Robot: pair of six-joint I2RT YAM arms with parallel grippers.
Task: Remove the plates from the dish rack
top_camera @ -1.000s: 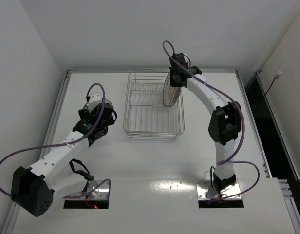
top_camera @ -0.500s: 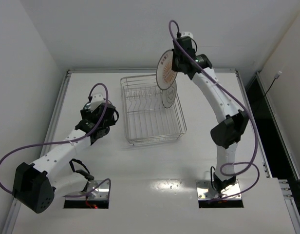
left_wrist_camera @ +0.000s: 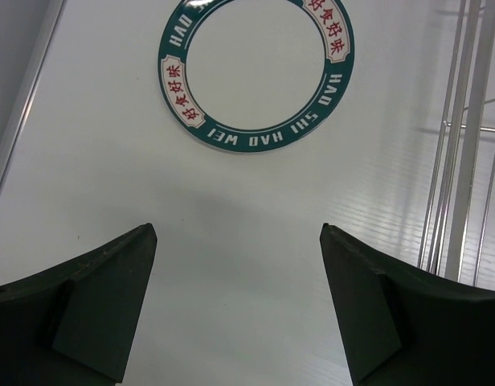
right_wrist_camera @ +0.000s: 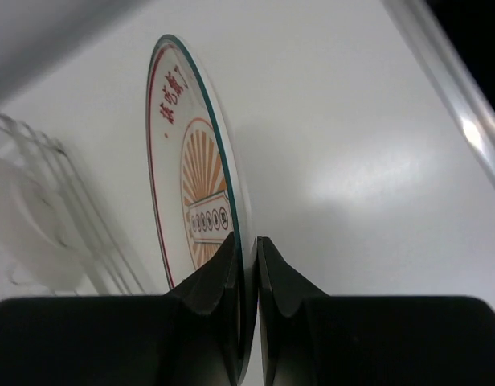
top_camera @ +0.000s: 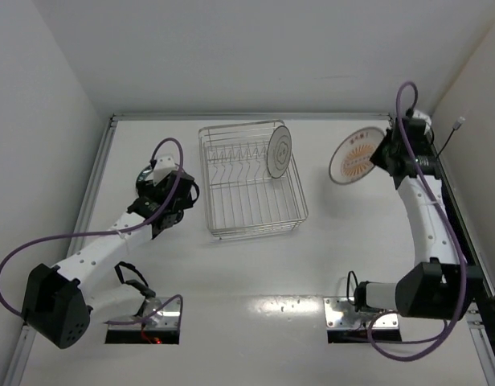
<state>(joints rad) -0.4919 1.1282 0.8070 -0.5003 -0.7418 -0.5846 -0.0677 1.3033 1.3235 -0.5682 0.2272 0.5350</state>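
The dish rack [top_camera: 255,227], a chrome wire basket, stands at the middle back of the table. The white plate with a thin grey ring [top_camera: 278,149] stands upright in its right side. My right gripper [top_camera: 382,155] is shut on the rim of the orange sunburst plate [top_camera: 355,157] and holds it on edge in the air to the right of the rack; the wrist view shows the fingers [right_wrist_camera: 247,238] clamping the plate [right_wrist_camera: 195,169]. My left gripper [top_camera: 163,193] is left of the rack, open and empty [left_wrist_camera: 238,227], above the table. The teal-rimmed plate [left_wrist_camera: 255,72] lies flat just ahead of it.
The rack's wires [left_wrist_camera: 464,121] run along the right of the left wrist view. A metal rail [top_camera: 96,173] borders the table's left edge and another [top_camera: 408,157] the right edge, close behind the held plate. Walls stand on three sides.
My right arm lifted the orange plate up out of the rack and swung it right, past the rack's side. The rack shifted slightly. The left arm barely moved.
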